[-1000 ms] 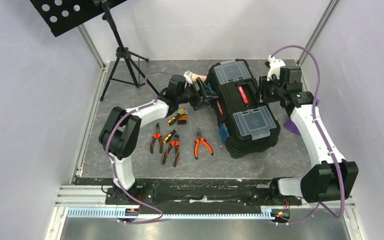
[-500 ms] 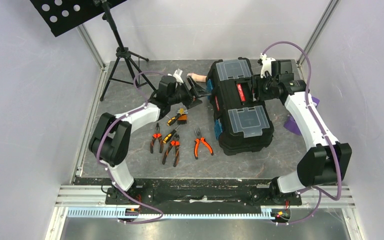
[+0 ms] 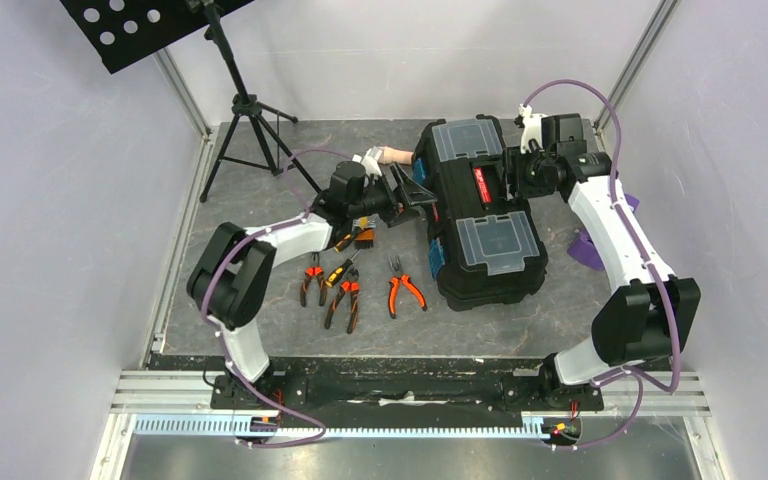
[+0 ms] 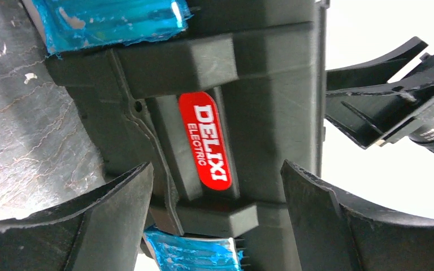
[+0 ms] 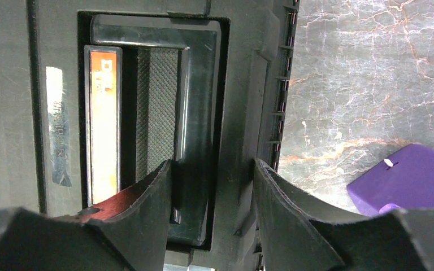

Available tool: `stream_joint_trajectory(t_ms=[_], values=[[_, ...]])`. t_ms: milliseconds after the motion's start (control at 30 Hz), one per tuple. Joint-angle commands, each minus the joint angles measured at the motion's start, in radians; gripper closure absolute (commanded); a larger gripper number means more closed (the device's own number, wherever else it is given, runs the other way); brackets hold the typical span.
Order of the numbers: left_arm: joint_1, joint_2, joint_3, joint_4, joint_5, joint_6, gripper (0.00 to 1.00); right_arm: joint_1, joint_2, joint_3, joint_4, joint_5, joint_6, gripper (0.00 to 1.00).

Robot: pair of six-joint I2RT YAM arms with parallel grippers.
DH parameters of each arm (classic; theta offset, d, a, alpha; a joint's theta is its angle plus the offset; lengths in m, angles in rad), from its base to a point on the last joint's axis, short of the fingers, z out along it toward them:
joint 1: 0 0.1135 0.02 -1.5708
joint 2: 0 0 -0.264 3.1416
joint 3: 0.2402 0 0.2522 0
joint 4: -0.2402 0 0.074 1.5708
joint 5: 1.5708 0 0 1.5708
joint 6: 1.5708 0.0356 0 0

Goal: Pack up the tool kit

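Black plastic toolbox (image 3: 480,215) sits closed on the tabletop (image 3: 560,310), with pliers (image 3: 403,290) lying loose to its left. The left gripper (image 3: 418,192) is spread wide at the toolbox's left face, holding nothing. The right gripper (image 3: 513,172) straddles its right lid rim; I cannot tell whether it is clamped. Pulling there with the blue latches (image 4: 107,20) fastened could tip or drag the toolbox.

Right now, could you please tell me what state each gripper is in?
Left gripper: open, holding nothing, facing the toolbox.
Right gripper: partly open astride the toolbox's top edge; whether it grips cannot be told.
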Motion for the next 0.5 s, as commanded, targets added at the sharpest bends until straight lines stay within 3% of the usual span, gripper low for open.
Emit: stream_joint_trajectory(t_ms=[0, 233, 467], values=[[-0.006, 0.064, 0.015, 0.146, 0.036, -0.074, 0.11, 0.002, 0.098, -0.107, -0.056, 0.005, -0.044, 0.54], [-0.004, 0.151, -0.115, 0.474, 0.023, -0.17, 0.11, -0.004, 0.089, -0.141, -0.019, -0.055, -0.043, 0.54], [-0.007, 0.287, -0.131, 0.783, 0.033, -0.295, 0.11, -0.003, 0.075, -0.18, 0.012, -0.083, -0.043, 0.56]])
